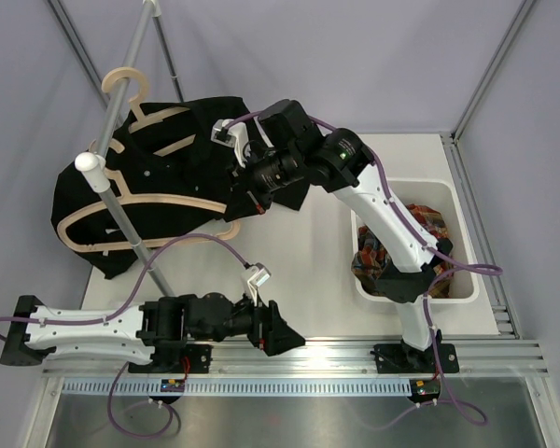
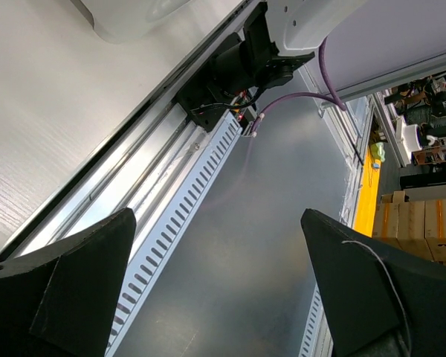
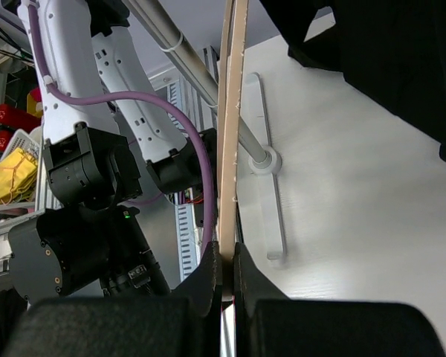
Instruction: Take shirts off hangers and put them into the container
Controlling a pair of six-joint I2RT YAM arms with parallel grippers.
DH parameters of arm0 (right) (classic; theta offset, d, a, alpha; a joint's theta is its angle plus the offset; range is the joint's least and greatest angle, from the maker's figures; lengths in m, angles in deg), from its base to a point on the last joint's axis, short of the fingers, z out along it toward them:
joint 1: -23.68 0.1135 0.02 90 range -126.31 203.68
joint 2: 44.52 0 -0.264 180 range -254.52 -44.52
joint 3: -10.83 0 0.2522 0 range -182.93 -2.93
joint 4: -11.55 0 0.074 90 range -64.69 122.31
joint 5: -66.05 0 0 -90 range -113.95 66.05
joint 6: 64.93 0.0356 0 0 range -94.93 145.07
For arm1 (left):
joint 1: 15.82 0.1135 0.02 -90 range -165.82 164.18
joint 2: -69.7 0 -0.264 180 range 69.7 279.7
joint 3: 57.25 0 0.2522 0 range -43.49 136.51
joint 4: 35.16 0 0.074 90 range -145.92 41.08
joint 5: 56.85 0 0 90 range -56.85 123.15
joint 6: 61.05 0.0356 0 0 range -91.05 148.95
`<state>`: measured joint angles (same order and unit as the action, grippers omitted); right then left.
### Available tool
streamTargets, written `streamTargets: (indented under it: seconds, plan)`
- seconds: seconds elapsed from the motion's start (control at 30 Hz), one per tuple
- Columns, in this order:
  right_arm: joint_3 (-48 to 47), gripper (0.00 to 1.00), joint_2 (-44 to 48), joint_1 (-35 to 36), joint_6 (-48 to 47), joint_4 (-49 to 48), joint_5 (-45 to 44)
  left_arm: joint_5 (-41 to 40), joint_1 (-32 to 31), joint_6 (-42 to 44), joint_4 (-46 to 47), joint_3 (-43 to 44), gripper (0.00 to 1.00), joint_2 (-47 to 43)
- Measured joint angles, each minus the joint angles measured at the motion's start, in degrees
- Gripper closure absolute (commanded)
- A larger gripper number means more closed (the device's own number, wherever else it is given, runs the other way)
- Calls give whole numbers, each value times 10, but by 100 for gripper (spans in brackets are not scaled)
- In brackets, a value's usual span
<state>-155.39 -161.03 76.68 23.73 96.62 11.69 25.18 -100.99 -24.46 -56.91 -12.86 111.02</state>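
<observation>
Black shirt: the black shirt [image 1: 168, 168] hangs at 10 o'clock in the top view, draped over the upper hanger below the rail [image 1: 138, 47].
Plaid shirt: the plaid shirt [image 1: 420, 219] is bundled inside the basket.
Basket: the white basket [image 1: 462, 280] stands on the table [image 1: 299, 261] at 3 o'clock, well apart from the black shirt.
Upper hanger: the hook of the upper hanger [image 1: 126, 82] loops round the rail at 11 o'clock; its arms lie on the shirt's collar area.
Lower hanger: the lower hanger [image 1: 65, 229] has a long bowed arm that crosses the shirt's lower half toward 3 o'clock.
Right gripper: the right gripper [image 1: 252, 198] sits at the shirt's 3 o'clock edge. The wrist view shows its fingers [image 3: 208, 275] pressed together on a thin wooden arm, which looks to be the lower hanger [image 3: 234, 111], running up toward 12 o'clock beside the rail [image 3: 178, 52].
Left gripper: the left gripper [image 1: 278, 331] is low at 6 o'clock, over the table's near edge, with its jaws spread wide. Nothing lies between its fingers [image 2: 74, 282], and it is well apart from the shirts.
</observation>
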Motion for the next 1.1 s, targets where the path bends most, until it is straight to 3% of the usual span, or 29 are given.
streamTargets:
  seconds: [0.63,0.97,1.1]
  plan:
    - [0,100,9,2,4,-103,54,2,0,-2,22,-4,1,30]
    - [4,100,69,3,2,-117,47,7,0,-2,28,-4,1,49]
    - [47,100,104,3,-2,-127,40,7,0,-2,30,-4,1,50]
